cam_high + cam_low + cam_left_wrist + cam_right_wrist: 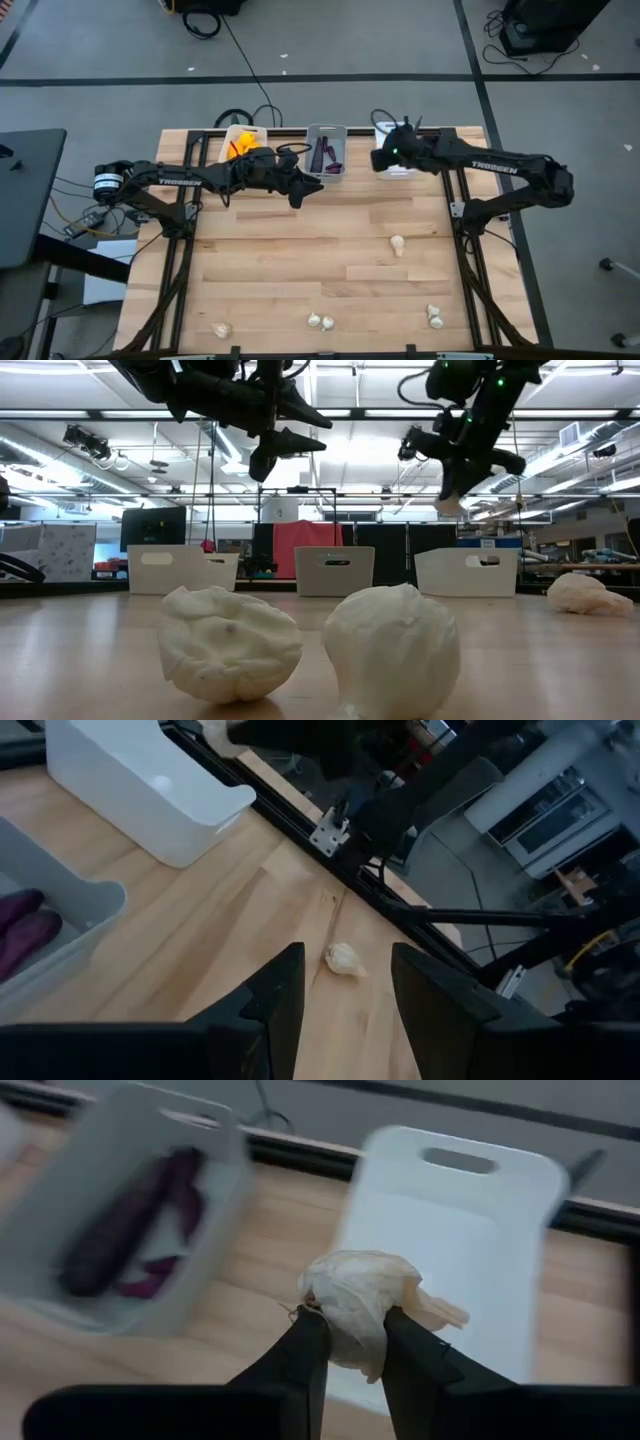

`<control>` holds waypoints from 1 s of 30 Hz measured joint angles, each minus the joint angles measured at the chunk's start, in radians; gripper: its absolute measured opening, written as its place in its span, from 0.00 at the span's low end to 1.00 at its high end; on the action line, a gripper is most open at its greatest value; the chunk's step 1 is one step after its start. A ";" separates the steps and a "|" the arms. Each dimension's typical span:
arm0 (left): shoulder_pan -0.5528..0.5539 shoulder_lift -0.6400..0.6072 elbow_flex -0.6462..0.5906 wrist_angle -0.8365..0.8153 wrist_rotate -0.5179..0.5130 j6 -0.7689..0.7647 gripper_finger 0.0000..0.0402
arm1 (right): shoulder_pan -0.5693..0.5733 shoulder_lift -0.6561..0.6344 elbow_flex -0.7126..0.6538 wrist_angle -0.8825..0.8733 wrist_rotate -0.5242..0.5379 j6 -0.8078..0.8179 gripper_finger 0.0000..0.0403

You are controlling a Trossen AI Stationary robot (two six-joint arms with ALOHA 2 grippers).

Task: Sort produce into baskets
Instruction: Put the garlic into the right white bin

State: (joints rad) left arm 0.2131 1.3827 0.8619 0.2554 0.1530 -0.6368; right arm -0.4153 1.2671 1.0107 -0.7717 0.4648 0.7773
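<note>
Right gripper (pixel 350 1342): we record it clenched on a whitish garlic bulb (pixel 362 1305), carried above the white basket (pixel 455 1230), with the grey basket (pixel 110 1180) of purple pieces (pixel 125 1230) beside it.

High view: we list the right gripper (pixel 384 158) over the right-hand white basket (pixel 398 170) at the table's (pixel 300 260) far edge; the grey basket (pixel 327 152) in the middle; a third basket (pixel 238 140) holding orange fruits (pixel 243 147). Left gripper (pixel 298 196) hangs just in front of the grey basket. Six loose bulbs lie on the table, one (pixel 398 244) mid-right.

Low view: two bulbs (pixel 230 642) sit close up; three baskets stand in a row behind.

Left wrist view: left gripper (pixel 345 1010) stands released, empty, a bulb (pixel 343 959) on the table beyond.
</note>
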 joint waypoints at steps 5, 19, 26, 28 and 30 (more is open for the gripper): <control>0.000 0.000 0.000 0.000 0.000 -0.061 0.39 | -0.110 0.023 0.000 -0.049 -0.047 -0.127 0.30; -0.066 -0.002 0.002 0.019 0.219 -0.085 0.39 | -0.207 -0.031 0.000 -0.079 -0.308 -0.195 0.73; -0.199 -0.063 0.002 -0.419 0.353 0.034 0.32 | -0.117 -0.120 0.000 -0.078 -0.485 -0.203 0.75; -0.266 -0.064 0.001 -0.559 0.376 0.046 0.32 | -0.074 -0.145 0.000 -0.078 -0.455 -0.204 0.75; -0.337 -0.063 0.001 -0.662 0.382 0.031 0.32 | -0.036 -0.161 0.000 -0.084 -0.392 -0.205 0.74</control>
State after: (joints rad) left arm -0.1244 1.3200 0.8631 -0.4071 0.5354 -0.6055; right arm -0.4511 1.1056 1.0107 -0.8559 0.0724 0.5724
